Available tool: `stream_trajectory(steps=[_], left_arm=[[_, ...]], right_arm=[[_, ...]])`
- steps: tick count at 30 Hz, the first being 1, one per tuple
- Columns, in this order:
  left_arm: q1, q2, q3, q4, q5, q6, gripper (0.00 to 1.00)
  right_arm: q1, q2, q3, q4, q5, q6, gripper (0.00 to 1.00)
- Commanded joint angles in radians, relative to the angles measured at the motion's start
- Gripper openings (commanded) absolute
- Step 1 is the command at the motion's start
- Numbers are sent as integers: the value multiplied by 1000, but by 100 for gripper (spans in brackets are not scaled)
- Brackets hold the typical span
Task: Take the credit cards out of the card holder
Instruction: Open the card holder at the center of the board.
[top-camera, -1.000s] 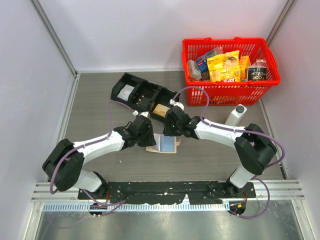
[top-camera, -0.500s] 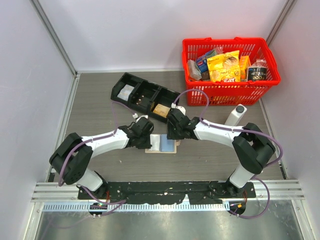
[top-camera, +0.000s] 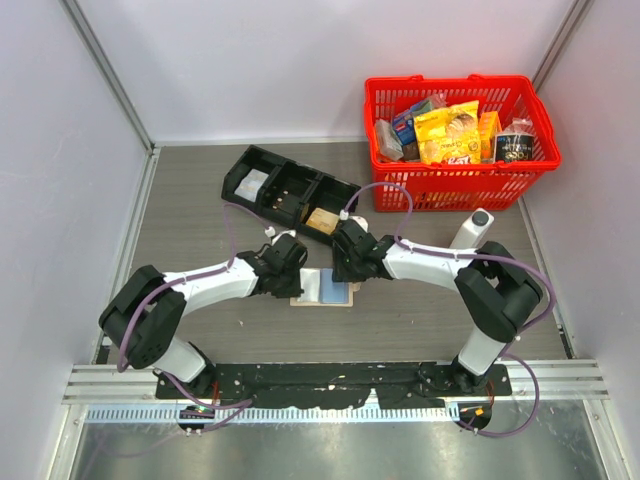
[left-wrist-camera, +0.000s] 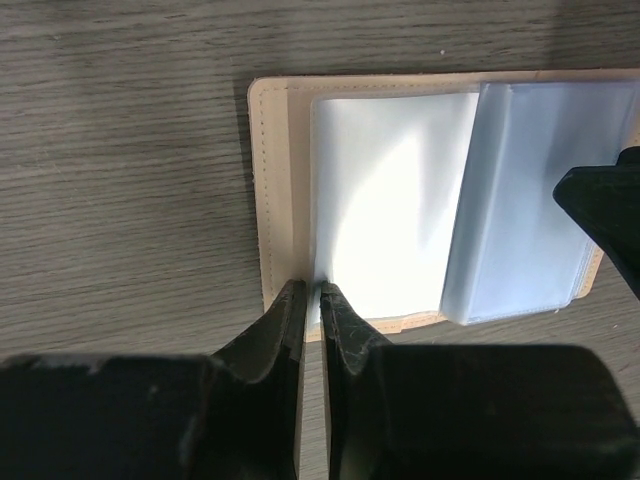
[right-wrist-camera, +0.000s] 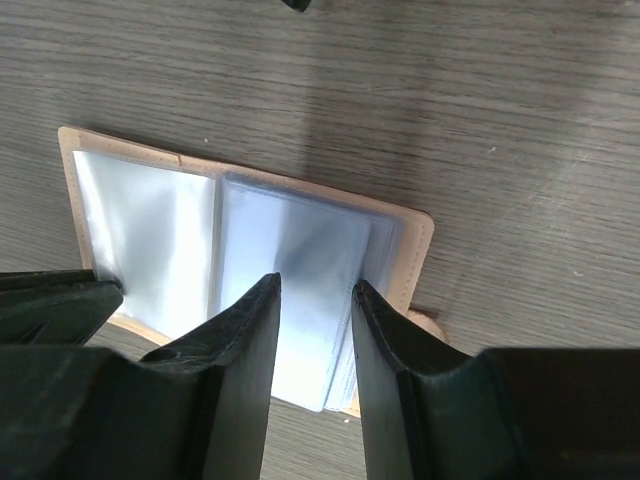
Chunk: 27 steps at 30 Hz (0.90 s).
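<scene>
Now looking down on the card holder (top-camera: 325, 292), spread open and flat on the wooden table (top-camera: 190, 210), tan border outermost, clear sleeves facing up. Inside those sleeves, the credit cards (left-wrist-camera: 520, 200): a whitish face on the holder's left page, a pale blue one on its right page, none of them out of the holder.

Note the left gripper (left-wrist-camera: 310, 292) at one short edge of the holder, on the whitish page. Fingers only a thin slit apart, with the corner of the whitish sleeve and the tan border pinched in that slit.

Note the right gripper (right-wrist-camera: 315, 295) over the holder's blue page, fingers about half apart, straddling the sleeves with nothing clamped. Cannot tell whether the tips touch the plastic.

From above, both arms meeting over the holder, one from each side.

Beyond the holder and just a little apart from it, a black tray (top-camera: 285, 190) with a white packet and a tan one in its compartments. Farther beyond the holder and to its right, a red basket (top-camera: 450, 190) full of snack packs. Right of the holder, close by that basket, a white bottle (top-camera: 470, 232) with a grey cap.
</scene>
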Motion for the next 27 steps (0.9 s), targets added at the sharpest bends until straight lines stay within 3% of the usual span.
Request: stream_trajectory(steps=[1, 15, 27], left_arm=[[3, 24, -15, 18, 7, -2, 13], [4, -22, -37, 41, 7, -7, 13], [10, -327, -89, -14, -122, -62, 19]], right_arm=[[5, 23, 10, 36, -65, 9, 39], [16, -37, 18, 232, -260, 36, 35], [53, 144, 140, 244, -323, 34, 40]])
